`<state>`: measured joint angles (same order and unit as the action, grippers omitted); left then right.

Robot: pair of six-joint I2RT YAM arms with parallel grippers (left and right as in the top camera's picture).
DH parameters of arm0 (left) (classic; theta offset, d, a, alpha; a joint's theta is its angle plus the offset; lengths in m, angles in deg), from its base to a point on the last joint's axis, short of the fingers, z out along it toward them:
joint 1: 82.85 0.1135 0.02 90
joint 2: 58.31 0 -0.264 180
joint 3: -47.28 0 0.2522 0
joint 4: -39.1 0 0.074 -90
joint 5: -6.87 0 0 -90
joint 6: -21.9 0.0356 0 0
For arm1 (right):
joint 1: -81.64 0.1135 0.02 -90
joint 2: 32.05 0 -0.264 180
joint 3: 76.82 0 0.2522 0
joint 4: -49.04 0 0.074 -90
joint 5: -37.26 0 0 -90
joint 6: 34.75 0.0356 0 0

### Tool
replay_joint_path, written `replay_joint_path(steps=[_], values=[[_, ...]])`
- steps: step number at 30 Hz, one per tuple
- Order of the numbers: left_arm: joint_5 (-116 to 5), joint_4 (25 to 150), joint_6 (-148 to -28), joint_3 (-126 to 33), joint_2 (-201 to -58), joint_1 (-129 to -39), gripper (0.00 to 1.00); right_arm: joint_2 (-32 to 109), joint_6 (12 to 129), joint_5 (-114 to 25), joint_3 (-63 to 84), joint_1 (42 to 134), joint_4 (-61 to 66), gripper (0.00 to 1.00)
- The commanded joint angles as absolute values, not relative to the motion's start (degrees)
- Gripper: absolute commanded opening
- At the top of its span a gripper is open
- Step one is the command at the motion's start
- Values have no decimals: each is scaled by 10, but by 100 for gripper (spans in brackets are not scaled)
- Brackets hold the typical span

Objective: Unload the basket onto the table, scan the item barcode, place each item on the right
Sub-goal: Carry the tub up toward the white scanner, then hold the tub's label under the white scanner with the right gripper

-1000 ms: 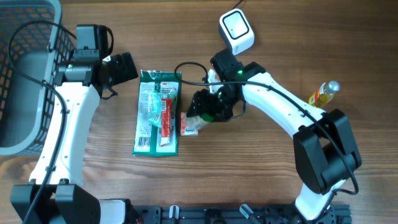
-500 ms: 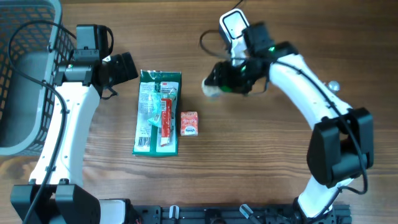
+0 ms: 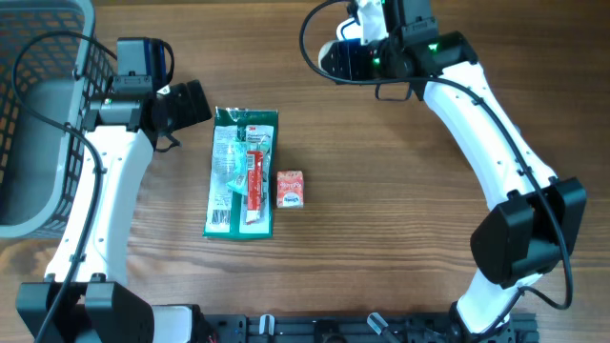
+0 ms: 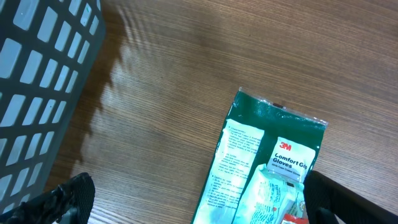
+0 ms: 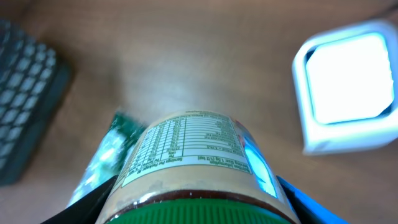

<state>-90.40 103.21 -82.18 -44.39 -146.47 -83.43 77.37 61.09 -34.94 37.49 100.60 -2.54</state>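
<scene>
Up at the far edge of the worktop, the right gripper clasps a green-lidded jar just beside the glowing white scanner. The left gripper hangs spread wide near the glove pack, with a small orange box lying beside that pack.

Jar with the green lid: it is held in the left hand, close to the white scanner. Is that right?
Wrong hand. The jar is held in the right hand, close to the white scanner. The right wrist view shows it between that hand's fingers.
</scene>
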Motion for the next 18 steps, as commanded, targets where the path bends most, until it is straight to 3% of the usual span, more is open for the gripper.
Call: replay_joint_path(steps=[1, 5, 11, 15, 18], values=[[-907, 1031, -827, -447, -1466, -831, 100, 797, 568, -411, 386, 1008, 20, 22], [-907, 1031, -827, -447, -1466, -831, 100, 829, 568, -412, 386, 1008, 70, 22], [-907, 1031, -827, -447, -1466, -831, 100, 895, 570, -473, 386, 1007, 166, 4], [-907, 1031, -827, -447, -1466, -831, 100, 923, 614, -496, 386, 1006, 240, 4], [-907, 1031, -827, -447, -1466, -831, 100, 939, 617, -498, 386, 1006, 290, 11]])
